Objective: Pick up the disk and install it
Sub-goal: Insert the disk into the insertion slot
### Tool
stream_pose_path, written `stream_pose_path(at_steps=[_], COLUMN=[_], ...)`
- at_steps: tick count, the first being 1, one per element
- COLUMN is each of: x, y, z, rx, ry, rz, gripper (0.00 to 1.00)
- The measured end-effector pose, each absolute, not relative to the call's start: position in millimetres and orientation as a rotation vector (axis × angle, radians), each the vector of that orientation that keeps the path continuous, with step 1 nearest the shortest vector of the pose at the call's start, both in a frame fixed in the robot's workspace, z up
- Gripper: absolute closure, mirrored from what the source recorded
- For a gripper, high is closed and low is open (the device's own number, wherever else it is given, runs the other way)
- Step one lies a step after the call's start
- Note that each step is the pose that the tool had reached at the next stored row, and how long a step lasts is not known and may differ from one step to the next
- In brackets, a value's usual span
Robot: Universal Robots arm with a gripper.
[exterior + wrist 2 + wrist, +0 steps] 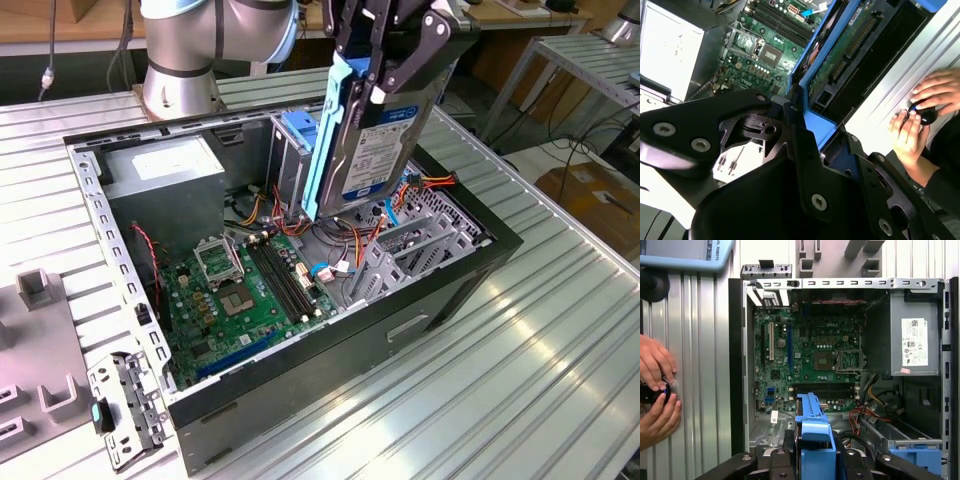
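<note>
A: From where is the computer case [350, 350] seen in the exterior view?
B: Obliquely from above, across the table [520, 380], at middling range.
A: And the 2 wrist views?
B: The first wrist view is aimed straight down from high up, past the pincer [815, 455] and the disk [815, 425]; the second wrist view is tilted and set closer. The motherboard [810, 355] is shared by all 3 views.

We see a silver ribbed aluminium counter [480, 380] w/ bright glare along its grooves. Beyond it, at the exterior view's right, a 2nd slotted grey metal table [590, 60] stands over pale floor [525, 155], w/ a brown cardboard box [600, 195] below. A wood-brown panel [60, 20] runs along the back.
</note>
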State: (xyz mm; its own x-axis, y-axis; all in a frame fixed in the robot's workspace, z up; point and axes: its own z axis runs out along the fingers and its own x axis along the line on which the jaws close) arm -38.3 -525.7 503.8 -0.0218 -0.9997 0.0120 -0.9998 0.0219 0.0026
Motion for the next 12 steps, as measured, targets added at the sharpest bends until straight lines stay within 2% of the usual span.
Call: stream_pose_path(at_steps=[12], x=[-23.5], y=[-542.9], z=[498.1], rx=[2.188], ry=[-2.240], rz=[0.010], gripper=[0.63])
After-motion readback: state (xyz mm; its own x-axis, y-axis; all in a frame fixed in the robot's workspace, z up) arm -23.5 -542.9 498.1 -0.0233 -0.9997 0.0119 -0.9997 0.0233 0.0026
